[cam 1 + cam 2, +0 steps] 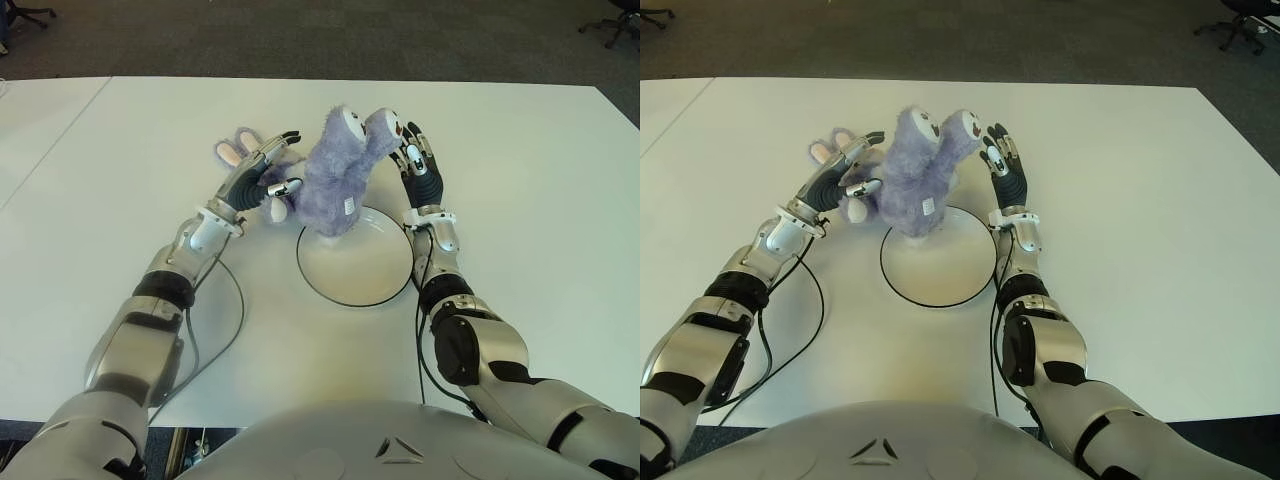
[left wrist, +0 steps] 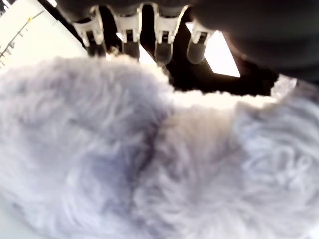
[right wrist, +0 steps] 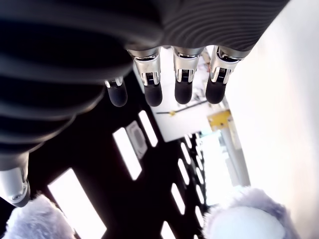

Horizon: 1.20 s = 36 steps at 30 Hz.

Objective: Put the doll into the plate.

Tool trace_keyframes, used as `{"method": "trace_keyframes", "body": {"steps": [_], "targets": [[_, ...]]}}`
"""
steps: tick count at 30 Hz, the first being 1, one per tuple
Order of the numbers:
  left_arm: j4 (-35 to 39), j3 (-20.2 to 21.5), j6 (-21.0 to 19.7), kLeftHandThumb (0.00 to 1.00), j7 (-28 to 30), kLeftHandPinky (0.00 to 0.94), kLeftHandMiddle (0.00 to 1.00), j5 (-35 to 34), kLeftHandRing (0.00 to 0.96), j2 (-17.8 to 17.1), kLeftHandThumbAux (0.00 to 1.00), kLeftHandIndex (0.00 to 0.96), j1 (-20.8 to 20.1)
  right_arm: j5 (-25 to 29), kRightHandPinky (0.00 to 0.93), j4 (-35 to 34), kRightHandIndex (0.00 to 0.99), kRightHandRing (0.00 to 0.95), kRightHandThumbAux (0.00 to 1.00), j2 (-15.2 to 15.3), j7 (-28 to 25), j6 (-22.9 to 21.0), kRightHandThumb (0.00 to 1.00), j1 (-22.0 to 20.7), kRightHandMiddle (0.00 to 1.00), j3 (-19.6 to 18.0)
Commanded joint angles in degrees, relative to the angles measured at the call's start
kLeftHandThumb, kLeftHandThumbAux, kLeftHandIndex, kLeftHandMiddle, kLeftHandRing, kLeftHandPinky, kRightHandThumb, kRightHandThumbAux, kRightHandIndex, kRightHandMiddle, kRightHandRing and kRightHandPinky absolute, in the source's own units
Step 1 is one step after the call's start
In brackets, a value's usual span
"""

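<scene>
Your doll [image 1: 340,175] is a fluffy lavender plush, lying with its head to the left, its rump on the far rim of the white plate [image 1: 355,270] and its two white-soled feet pointing up and away from you. Your left hand [image 1: 262,175] is against the doll's left flank, fingers stretched along and over the fur with the thumb tucked toward it; the left wrist view is filled with plush right under the fingertips [image 2: 129,32], so you can treat that as contact, though it reads as a loose cradle and not a closed grip. Your right hand [image 1: 418,160] stands upright just beside the doll's upper right foot, fingers straight and spread, holding nothing; its own wrist view shows open air between the fingers [image 3: 182,82] and the fur below. A pair of pale, pink-lined ears [image 1: 236,150] lies on the tabletop [image 1: 520,200] behind your left hand; they belong to this doll. Expect the plush to be very light, soft and squashy: it will give under pressure, flop at the thin parts and not break. The long fur may slide a little under smooth fingertips. Judge the thick middle of the body as your best hold, pressed between both palms, since the slim upper legs would likely bend and let it tip.
</scene>
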<state>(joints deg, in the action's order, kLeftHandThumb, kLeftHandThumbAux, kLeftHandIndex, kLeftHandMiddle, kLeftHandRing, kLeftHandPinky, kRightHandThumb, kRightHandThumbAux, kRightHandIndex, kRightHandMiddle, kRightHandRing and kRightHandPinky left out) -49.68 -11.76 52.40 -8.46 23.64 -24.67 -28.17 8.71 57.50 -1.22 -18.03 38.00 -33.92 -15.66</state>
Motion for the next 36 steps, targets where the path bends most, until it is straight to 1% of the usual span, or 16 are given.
{"method": "trace_keyframes", "body": {"steps": [1,5,10,16,20,23,27,33,36], "targets": [[-1.8,-0.3,0.7,0.173,-2.5,0.000,0.000,1.8,0.000,1.0,0.190,0.000,-0.9,-2.9,0.004,-2.3,0.021,0.000,0.468,0.3,2.6,-0.4,0.110,1.3,0.001,3.0],[-2.3,-0.4,0.8,0.174,-2.9,0.000,0.000,1.9,0.000,1.1,0.193,0.000,-0.8,-3.5,0.013,-3.6,0.022,0.000,0.470,0.5,3.5,-1.9,0.117,2.0,0.007,4.3],[-2.7,-0.2,0.7,0.190,-2.1,0.000,0.000,1.1,0.000,1.2,0.204,0.000,-0.7,-3.6,0.013,-4.2,0.024,0.000,0.471,1.0,4.0,-2.7,0.163,2.3,0.009,5.3],[-3.6,-0.1,1.3,0.196,-3.0,0.000,0.000,1.5,0.000,1.2,0.204,0.000,-1.0,-3.8,0.038,-3.1,0.021,0.000,0.473,1.9,3.3,-3.6,0.173,1.5,0.011,6.2],[-3.8,0.0,1.5,0.192,-3.1,0.000,0.000,1.4,0.000,1.2,0.208,0.000,-1.0,-4.9,0.045,-1.7,0.016,0.000,0.466,2.7,3.6,-2.4,0.161,0.7,0.004,7.1],[-4.0,0.1,1.7,0.193,-3.4,0.000,0.000,1.4,0.000,1.3,0.212,0.000,-1.0,-5.2,0.051,-1.0,0.016,0.000,0.460,3.0,3.7,-2.3,0.153,-0.3,0.002,7.6],[-4.2,0.1,2.3,0.183,-4.6,0.000,0.000,2.0,0.000,1.2,0.209,0.000,-1.1,-5.9,0.029,-0.8,0.018,0.000,0.435,3.3,4.1,-2.2,0.149,-1.1,0.001,8.4],[-4.6,-0.4,2.7,0.165,-6.2,0.000,0.000,3.0,0.000,1.2,0.204,0.000,-1.3,-6.7,0.047,-0.2,0.026,0.008,0.436,4.1,4.7,-1.8,0.165,-1.7,0.012,9.2],[-4.8,-0.4,3.0,0.162,-6.3,0.000,0.000,2.8,0.000,1.2,0.201,0.000,-1.3,-7.5,0.053,0.2,0.027,0.012,0.442,4.5,5.2,-1.2,0.157,-2.0,0.016,9.8]]}}
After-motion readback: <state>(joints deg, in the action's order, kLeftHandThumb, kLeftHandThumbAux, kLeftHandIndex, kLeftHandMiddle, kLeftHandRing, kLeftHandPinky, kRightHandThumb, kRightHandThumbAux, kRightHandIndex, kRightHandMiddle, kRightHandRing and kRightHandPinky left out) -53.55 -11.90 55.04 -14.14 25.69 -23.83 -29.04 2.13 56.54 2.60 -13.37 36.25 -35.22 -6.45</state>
